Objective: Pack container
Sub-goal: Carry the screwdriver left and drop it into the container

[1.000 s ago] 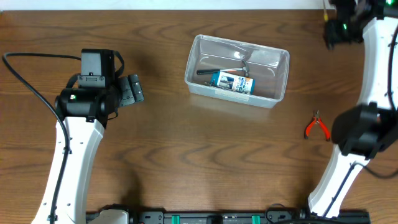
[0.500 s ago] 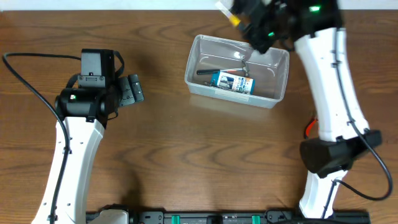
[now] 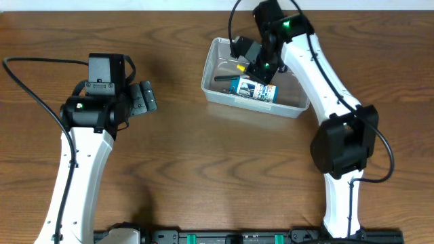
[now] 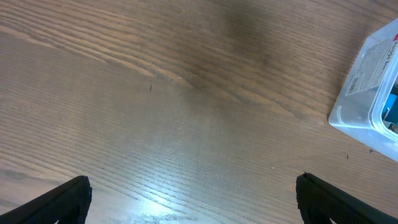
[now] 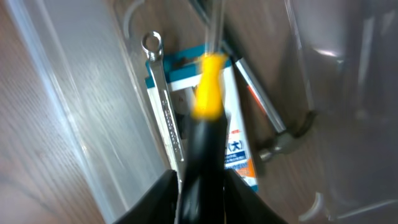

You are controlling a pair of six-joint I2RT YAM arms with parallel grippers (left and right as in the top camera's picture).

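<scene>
Right pincer (image 5: 200, 186) opening to release yellow-handled screwdriver (image 5: 208, 78), poised over container (image 3: 258, 105) for drop-in (box (image 5: 239, 155), wrench (image 5: 160, 106) already inside). Left pincer (image 4: 193, 199) wide open, empty, parked above worktop (image 4: 155, 112).

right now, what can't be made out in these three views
- Fingertips of the right end effector: in the right wrist view, the blurred black-and-yellow tool it is releasing covers them.
- Far wall of the container: overhead, the right arm crosses it.
- Print on the blue-and-white box: too small overhead, blurred in the right wrist view.
- Most of the container in the left wrist view: cut off by the right edge.
</scene>
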